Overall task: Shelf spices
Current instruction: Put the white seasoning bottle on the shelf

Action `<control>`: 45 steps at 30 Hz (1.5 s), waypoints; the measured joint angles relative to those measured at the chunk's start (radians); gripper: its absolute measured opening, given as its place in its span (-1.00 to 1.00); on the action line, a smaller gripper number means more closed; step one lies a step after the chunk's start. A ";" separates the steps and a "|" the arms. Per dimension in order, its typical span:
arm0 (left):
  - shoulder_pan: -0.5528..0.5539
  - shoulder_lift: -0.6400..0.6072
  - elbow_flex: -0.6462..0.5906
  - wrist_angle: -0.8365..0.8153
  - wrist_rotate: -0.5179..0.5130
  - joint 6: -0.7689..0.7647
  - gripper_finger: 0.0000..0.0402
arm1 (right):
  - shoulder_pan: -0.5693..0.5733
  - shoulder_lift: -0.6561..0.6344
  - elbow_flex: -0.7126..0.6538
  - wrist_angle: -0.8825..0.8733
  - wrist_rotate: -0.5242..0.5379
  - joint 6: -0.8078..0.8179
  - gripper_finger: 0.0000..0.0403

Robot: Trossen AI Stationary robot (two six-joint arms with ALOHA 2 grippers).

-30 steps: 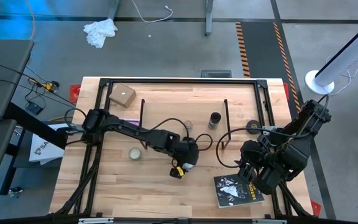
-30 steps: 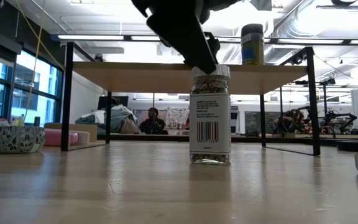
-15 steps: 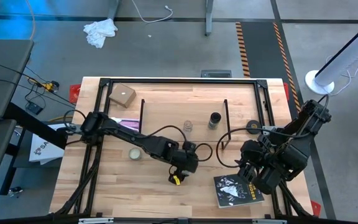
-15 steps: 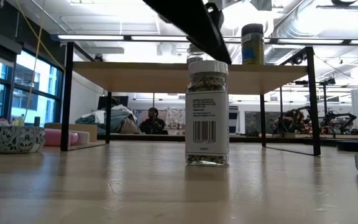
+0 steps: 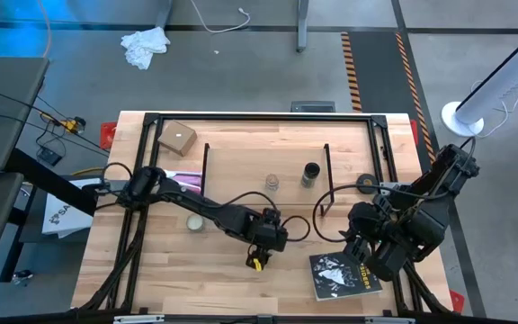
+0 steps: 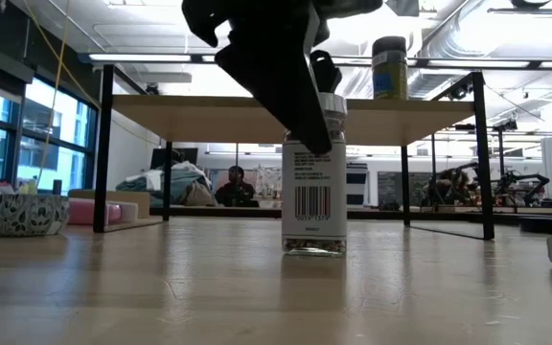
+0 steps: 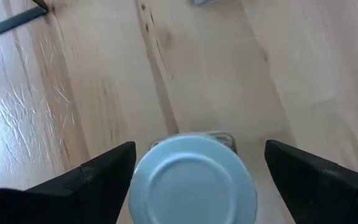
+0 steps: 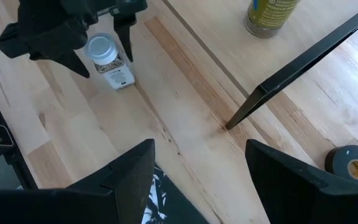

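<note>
White-capped jar (image 6: 314, 172) upright on table before shelf (image 6: 257, 108); dark jar (image 5: 310, 172) and small clear jar (image 5: 271, 183), seemingly upright, on shelf top.

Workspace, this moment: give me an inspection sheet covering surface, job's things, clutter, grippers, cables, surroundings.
Surface: pale wood table with a black frame.
Job's things: white-capped jar upright on the table in front of the shelf; dark jar and small glass jar on the shelf top.
Clutter: round tin, black booklet, tape roll, cardboard box.
Grippers: left gripper open, fingers either side of the white-capped jar's cap; right gripper open, waiting over the table's right side.
Cables: black cable looping near the shelf.
Surroundings: white rag on the floor; person seated beyond.
</note>
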State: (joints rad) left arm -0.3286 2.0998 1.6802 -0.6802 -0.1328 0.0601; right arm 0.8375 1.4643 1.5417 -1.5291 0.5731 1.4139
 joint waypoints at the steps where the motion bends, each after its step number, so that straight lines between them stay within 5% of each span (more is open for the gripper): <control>1: 0.000 0.001 0.000 -0.001 0.000 -0.001 0.75 | 0.000 0.000 0.000 0.000 0.000 0.000 0.23; 26: -0.040 0.001 0.002 -0.088 0.035 -0.088 0.75 | 0.000 0.000 0.000 -0.008 0.021 -0.027 0.23; 45: -0.015 0.009 0.002 -0.046 0.032 -0.425 0.75 | 0.000 0.000 0.000 -0.014 0.051 -0.027 0.23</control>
State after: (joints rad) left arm -0.3439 2.1090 1.6825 -0.7259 -0.1006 -0.3649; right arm 0.8375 1.4643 1.5417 -1.5433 0.6246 1.3865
